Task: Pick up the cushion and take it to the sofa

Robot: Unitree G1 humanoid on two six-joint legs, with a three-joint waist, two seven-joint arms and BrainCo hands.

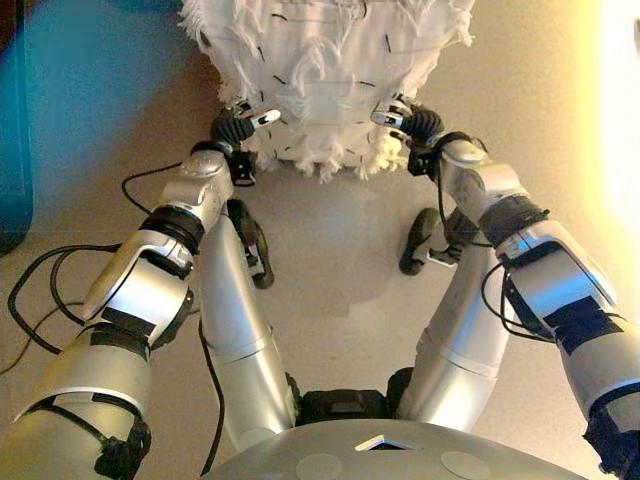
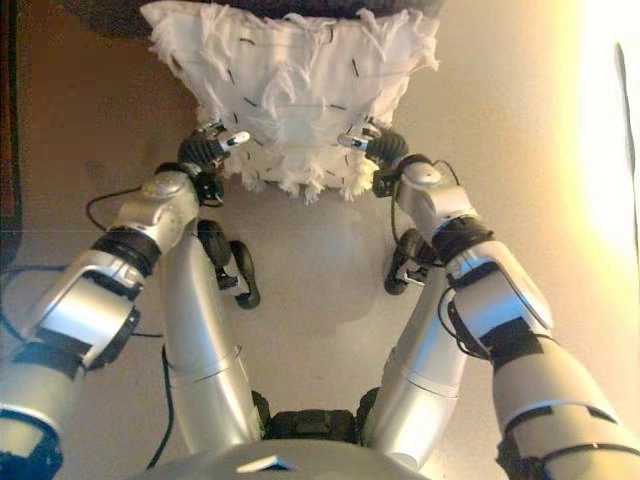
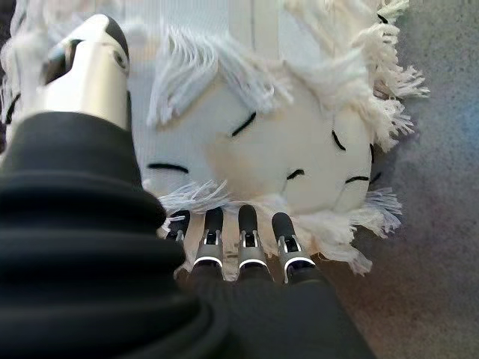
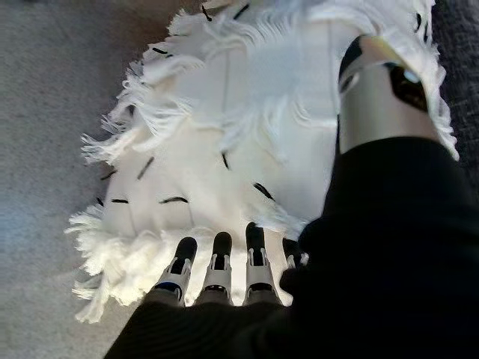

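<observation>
White and shaggy, the cushion (image 1: 325, 75) rests before the two open hands in front of the robot, above a pale beige floor (image 1: 340, 260). Its cover is thick with tufts of fringe and dotted with short black stitches, and loose tassels trail from its lower edge. The left hand (image 1: 238, 124) is open at the cushion's lower left corner, and the right hand (image 1: 410, 118) is open at the lower right corner, and neither grips it. In the left wrist view the left hand's fingers (image 3: 251, 243) are spread open at the fringed edge, while its thumb (image 3: 90, 67) stands apart, pinching nothing. The right wrist view shows the same on the other side: the right hand's fingers (image 4: 221, 262) are spread open at the tufted rim and its thumb (image 4: 382, 90) stands apart. Both arms reach forward, with the wrists close to the cushion's bottom edge. At the cushion's far edge a dark surface shows, but what it is cannot be told. A dark teal shape (image 1: 15, 120) stands at the left side of the floor.
</observation>
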